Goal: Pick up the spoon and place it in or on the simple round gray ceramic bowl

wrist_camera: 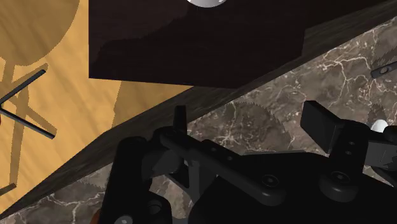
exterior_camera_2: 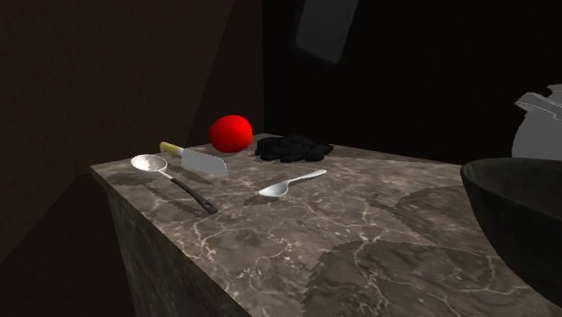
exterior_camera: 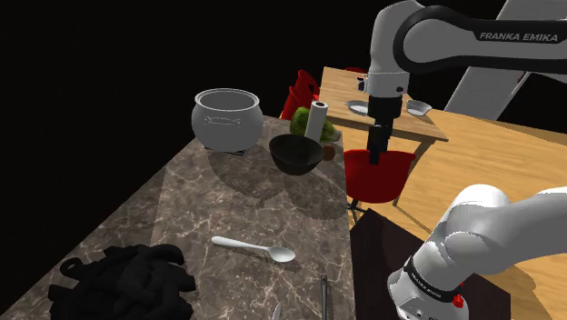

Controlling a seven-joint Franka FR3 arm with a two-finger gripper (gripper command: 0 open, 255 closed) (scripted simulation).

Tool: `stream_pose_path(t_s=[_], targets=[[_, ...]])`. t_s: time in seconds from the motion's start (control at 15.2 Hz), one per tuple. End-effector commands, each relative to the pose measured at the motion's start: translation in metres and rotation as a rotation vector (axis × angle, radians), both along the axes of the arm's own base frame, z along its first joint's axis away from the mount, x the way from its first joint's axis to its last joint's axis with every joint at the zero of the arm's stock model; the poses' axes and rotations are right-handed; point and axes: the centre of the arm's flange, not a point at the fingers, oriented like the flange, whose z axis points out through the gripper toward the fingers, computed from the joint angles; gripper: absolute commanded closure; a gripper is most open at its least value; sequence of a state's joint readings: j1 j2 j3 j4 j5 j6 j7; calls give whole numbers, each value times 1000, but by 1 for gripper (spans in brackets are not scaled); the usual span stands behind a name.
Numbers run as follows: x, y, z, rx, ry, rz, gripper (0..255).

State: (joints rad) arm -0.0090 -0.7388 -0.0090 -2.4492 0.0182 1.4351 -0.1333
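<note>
**Marble Worktop: Spoon Unlifted, Gripper Released**

Dark veined marble worktop [exterior_camera: 182, 209] stands against a black area, with wooden floor beyond its long edge. The spoon [exterior_camera: 255, 247], pale and glossy, lies flat about mid-width, toward the worktop's end by my stand. A black crumpled heap [exterior_camera: 123, 284] lies near it at that end's corner. The dark round bowl [exterior_camera: 295, 153] sits upright near the far end, just beside a pale pot [exterior_camera: 227, 118] and well apart from the spoon. My gripper [exterior_camera: 376, 155] hangs raised by the long edge near the bowl, in front of a red chair [exterior_camera: 377, 177]. Its fingers [wrist_camera: 180, 118] stand apart, clasping nothing.
</note>
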Motion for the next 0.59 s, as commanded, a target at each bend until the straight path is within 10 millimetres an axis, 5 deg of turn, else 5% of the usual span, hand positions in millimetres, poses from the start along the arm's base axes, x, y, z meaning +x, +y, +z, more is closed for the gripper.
stream_pose_path(t_s=[0.0,0.53], targets=[[0,0,0,0,0,0,0],[44,85,-40,35,-24,115,0]])
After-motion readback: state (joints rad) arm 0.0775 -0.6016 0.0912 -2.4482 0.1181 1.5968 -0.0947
